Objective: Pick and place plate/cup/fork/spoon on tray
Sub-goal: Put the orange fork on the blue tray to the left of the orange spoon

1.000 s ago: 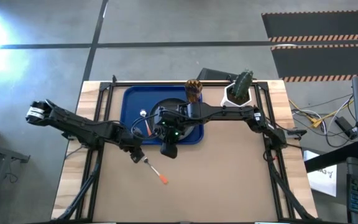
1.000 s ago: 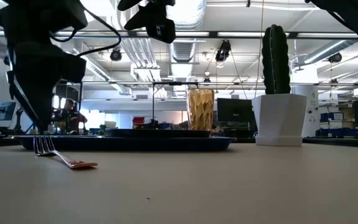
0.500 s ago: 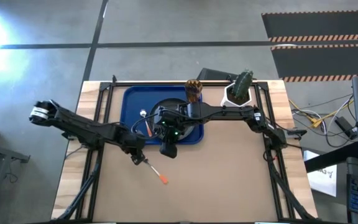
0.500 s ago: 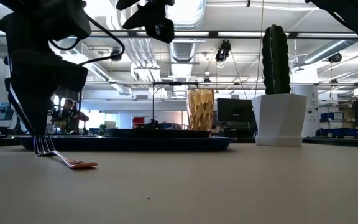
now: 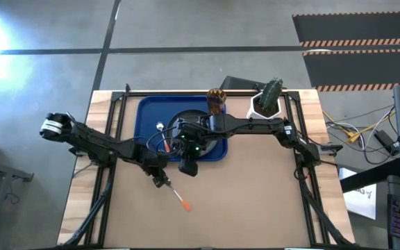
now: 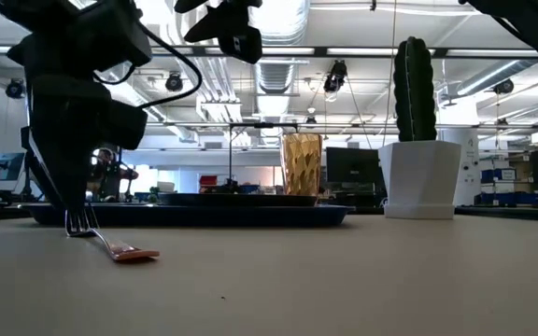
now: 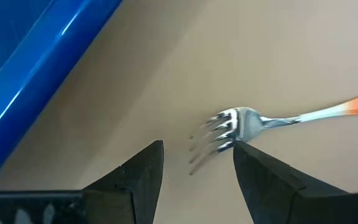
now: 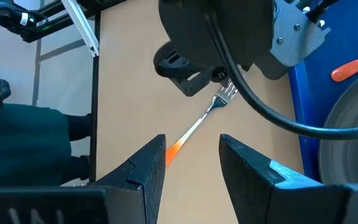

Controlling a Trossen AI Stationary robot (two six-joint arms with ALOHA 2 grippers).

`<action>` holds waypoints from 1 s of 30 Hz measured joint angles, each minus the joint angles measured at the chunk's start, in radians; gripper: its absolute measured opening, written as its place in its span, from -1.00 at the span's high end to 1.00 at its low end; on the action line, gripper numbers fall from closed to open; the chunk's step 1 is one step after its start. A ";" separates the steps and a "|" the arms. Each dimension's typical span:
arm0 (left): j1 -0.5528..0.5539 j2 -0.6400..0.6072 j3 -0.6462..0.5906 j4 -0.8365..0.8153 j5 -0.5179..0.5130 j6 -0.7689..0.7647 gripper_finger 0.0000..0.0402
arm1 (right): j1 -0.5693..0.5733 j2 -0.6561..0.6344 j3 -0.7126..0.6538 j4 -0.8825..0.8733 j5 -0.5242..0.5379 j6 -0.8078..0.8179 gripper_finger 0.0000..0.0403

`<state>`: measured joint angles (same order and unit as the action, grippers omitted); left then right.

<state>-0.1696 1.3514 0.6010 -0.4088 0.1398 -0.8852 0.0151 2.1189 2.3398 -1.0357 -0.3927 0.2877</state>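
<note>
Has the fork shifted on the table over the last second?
Yes. In the high view the fork slid slightly away from the tray, toward the near table edge, with the left end effector at its tines.

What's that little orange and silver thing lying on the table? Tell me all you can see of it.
It is a small fork with shiny silver metal tines and neck and an orange handle. It lies flat on the tan tabletop, just off the front edge of the blue tray, handle pointing away from the tray. The left gripper, open, hangs right over the tines; one finger is at the tines' edge, though contact is unclear. Nothing lifts it.
</note>
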 joint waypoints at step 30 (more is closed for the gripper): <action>0.046 -0.364 0.190 -0.605 -0.245 0.140 1.00 | 0.000 0.000 0.000 -0.030 0.001 -0.012 0.31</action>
<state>-0.1239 0.9877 0.7908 -1.0138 -0.1052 -0.7453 0.0151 2.1189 2.3398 -1.0656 -0.3920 0.2756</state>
